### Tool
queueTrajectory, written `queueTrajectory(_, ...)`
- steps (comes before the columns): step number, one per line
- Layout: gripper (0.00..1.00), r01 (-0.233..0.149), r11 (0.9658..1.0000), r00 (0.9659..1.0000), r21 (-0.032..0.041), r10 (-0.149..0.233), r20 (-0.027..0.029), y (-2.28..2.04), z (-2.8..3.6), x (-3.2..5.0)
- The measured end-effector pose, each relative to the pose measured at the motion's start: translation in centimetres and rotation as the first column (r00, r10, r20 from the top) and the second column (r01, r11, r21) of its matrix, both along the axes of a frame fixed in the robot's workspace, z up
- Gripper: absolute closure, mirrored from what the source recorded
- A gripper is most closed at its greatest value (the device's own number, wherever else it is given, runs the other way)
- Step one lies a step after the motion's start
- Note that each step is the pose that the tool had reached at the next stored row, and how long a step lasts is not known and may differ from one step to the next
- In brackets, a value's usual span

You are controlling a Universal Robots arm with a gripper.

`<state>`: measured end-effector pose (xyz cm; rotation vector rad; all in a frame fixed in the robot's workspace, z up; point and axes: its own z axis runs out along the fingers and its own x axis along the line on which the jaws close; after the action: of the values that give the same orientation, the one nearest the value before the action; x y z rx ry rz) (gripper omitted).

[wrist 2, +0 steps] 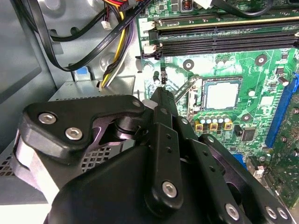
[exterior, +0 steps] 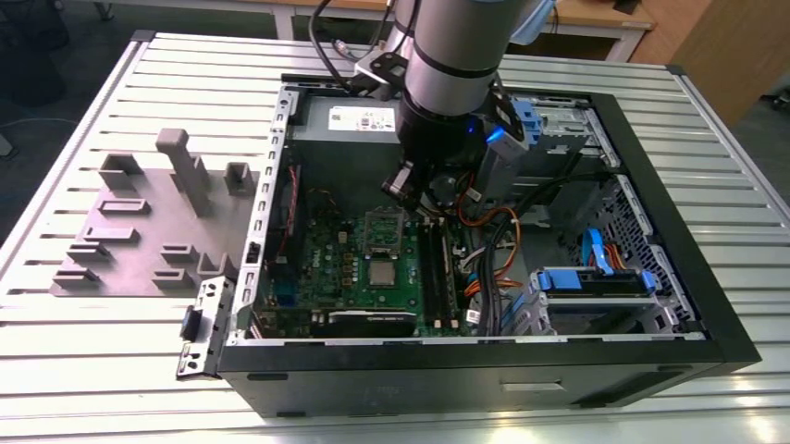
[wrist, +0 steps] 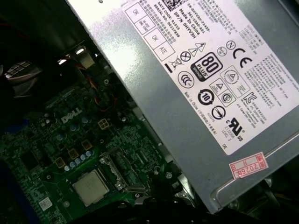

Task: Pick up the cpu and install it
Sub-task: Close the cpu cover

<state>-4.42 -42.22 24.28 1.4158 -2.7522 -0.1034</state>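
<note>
On the slatted table (exterior: 111,361), inside the open computer case (exterior: 642,305), the gripper (wrist 2: 161,100), apparently clenched empty, should swing the open socket frame shut over the cpu (exterior: 384,273).

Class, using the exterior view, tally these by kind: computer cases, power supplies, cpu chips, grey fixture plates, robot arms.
computer case: 1
power supply: 1
cpu: 1
grey fixture plate: 1
robot arm: 1
Total: 5
</note>
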Motion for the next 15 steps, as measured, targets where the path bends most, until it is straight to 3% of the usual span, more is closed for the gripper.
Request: queueTrajectory(15, 0.89, -0.019, 0.9998, 0.9998, 0.0001, 0.019, 0.0, -0.18, 0.25, -0.13)
